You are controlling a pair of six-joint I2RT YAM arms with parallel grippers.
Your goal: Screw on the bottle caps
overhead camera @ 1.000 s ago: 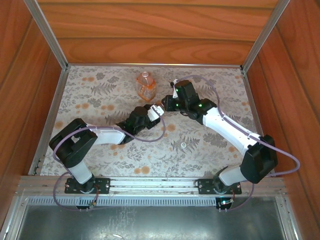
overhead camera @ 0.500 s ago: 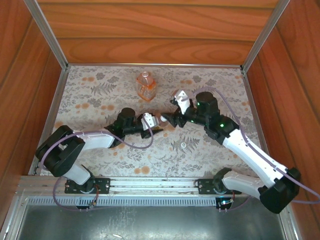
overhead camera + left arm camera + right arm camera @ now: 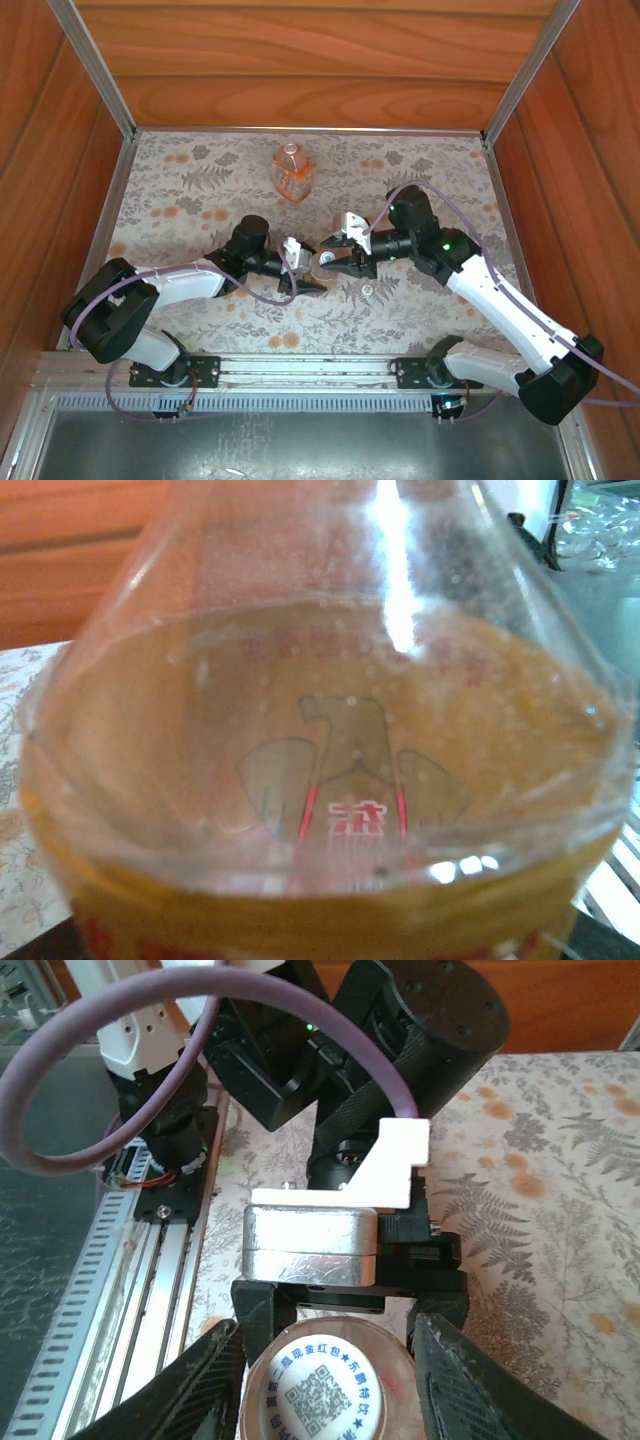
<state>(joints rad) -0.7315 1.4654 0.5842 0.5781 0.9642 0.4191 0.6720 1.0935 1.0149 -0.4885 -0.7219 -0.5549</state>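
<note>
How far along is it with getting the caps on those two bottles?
Done: nothing I can confirm. In hand: the left end effector grips the near bottle while the right end effector straddles a cap on its top. Left: a loose cap lies on the table, and the far bottle stands untouched.
</note>
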